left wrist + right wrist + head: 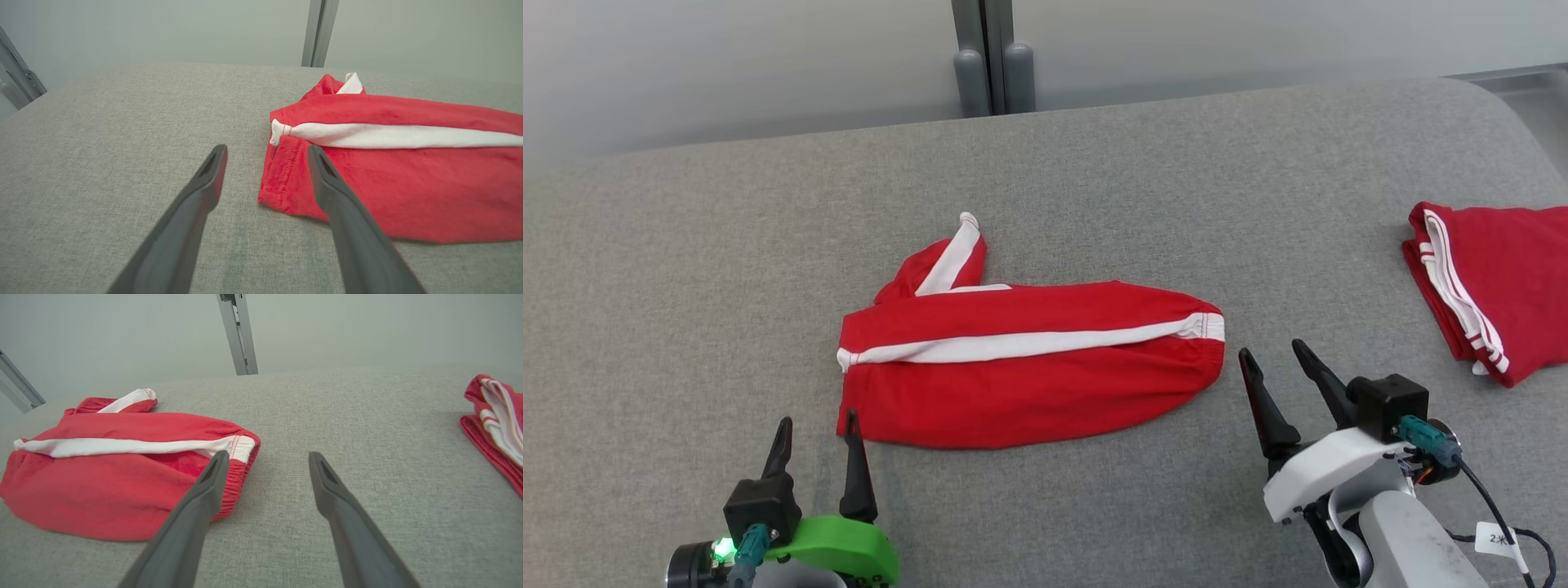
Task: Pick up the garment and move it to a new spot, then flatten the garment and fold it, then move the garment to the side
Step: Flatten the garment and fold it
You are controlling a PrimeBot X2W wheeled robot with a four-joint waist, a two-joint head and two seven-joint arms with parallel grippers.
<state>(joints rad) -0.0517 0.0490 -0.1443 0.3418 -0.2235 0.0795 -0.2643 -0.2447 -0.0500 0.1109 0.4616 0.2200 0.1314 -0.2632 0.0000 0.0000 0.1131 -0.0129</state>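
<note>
At the lower left, the left hand [818,418] is seen with its two dark fingers spread apart and nothing held between them. One fingertip is placed just beside the near left corner of the garment [1029,384]. This red garment with a white stripe is laid folded in the middle of the grey worktop [686,286]. Just beside its elastic right end, the right hand [1272,349] is also seen spread open and empty. A second red cloth [1503,278] is laid folded well apart, at the right edge.
</note>
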